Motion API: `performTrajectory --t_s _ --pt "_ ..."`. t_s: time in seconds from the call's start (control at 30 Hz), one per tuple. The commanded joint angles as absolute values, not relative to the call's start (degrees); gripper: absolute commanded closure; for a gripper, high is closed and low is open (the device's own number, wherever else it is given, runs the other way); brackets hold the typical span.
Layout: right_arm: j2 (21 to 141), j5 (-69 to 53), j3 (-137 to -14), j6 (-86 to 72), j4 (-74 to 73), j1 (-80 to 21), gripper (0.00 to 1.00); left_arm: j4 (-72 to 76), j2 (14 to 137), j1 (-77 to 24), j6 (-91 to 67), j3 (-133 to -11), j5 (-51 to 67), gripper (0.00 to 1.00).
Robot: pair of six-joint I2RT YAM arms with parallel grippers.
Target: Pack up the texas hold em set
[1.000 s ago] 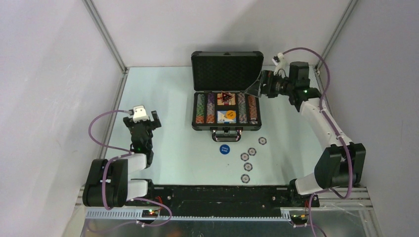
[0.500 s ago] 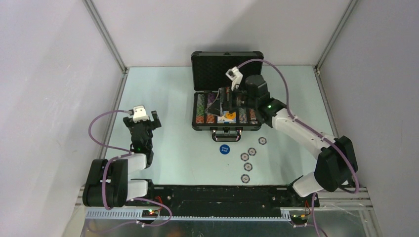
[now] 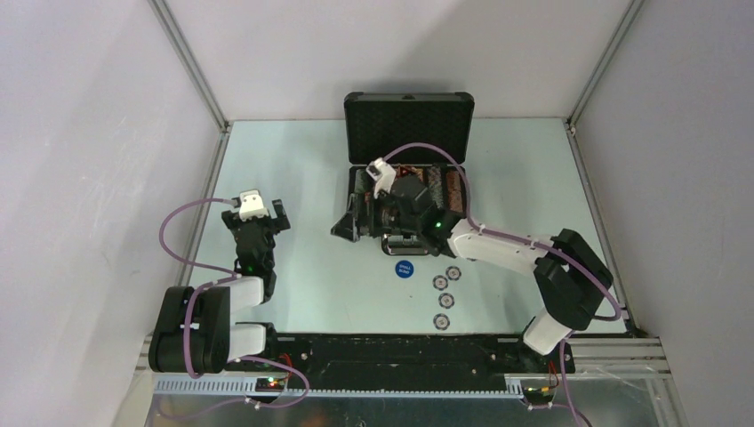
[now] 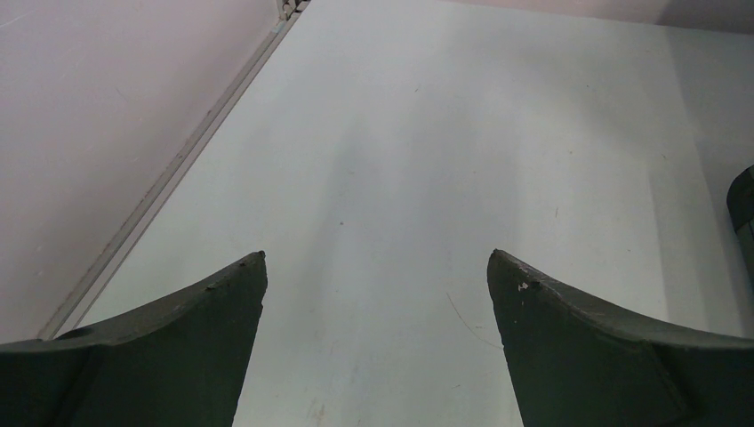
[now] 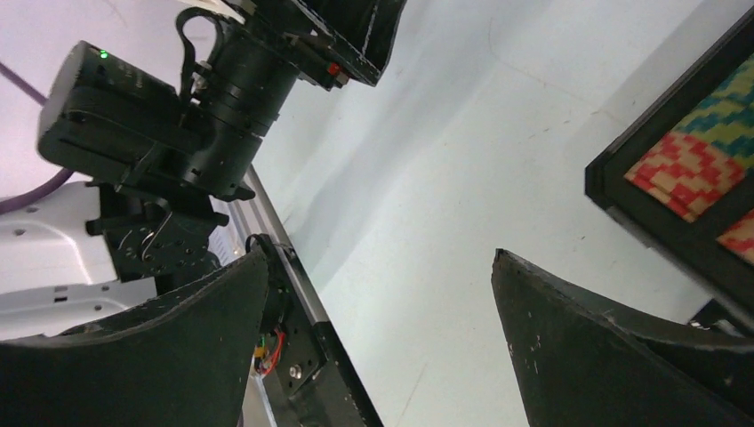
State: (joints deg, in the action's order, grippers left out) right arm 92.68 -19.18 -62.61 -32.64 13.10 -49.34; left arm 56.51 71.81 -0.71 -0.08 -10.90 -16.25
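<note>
Swinging in from upper right, the right gripper [image 3: 347, 222] hangs wide open and empty at the left front corner of the briefcase [image 3: 409, 124], centre frame. The left gripper [image 3: 277, 213] sits open, centre-left. Loose poker chips [image 3: 442, 301] lie lower centre and look light, stiff and slippery, so pinching across the rim seems best.

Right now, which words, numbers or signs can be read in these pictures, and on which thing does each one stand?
No text can be read with certainty.
Blue round button: white lettering, too small to read.
Loose poker chips: striped rims only, any number too small to read.
Briefcase lid: no label visible.
Both wrist views: no text.
</note>
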Motion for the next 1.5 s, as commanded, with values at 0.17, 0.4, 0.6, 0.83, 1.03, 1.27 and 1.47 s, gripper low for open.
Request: performTrajectory --t_s 0.17,0.4,0.6,0.83,1.03,1.27,1.47 --pt "90.2 12.5 -62.4 -38.9 6.2 -58.9 0.01 59.6 71.5 -0.2 -0.8 -11.0 -16.4 0.02" --pt "86.9 28.2 -62.4 -43.0 -4.6 -64.0 0.01 59.7 71.5 -0.2 -0.8 -11.0 -16.5 0.02" --pt "84.8 35.1 -62.3 -46.1 -14.8 -65.3 0.0 59.7 71.5 -0.2 -0.8 -11.0 -16.4 0.02" --pt "80.3 37.3 -57.9 -39.1 -19.9 -67.0 0.01 59.6 71.5 -0.2 -0.8 -11.0 -16.5 0.02" --pt "79.7 46.9 -57.9 -34.7 -26.6 -70.7 0.1 59.7 71.6 -0.2 -0.8 -11.0 -16.5 0.02" --pt "80.4 34.9 -57.2 -40.0 -34.2 -66.7 0.32 59.7 71.5 -0.2 -0.8 -11.0 -16.4 0.02" --pt "80.0 30.1 -57.1 -40.1 -33.2 -63.5 0.3 59.7 71.6 -0.2 -0.8 -11.0 -16.4 0.02"
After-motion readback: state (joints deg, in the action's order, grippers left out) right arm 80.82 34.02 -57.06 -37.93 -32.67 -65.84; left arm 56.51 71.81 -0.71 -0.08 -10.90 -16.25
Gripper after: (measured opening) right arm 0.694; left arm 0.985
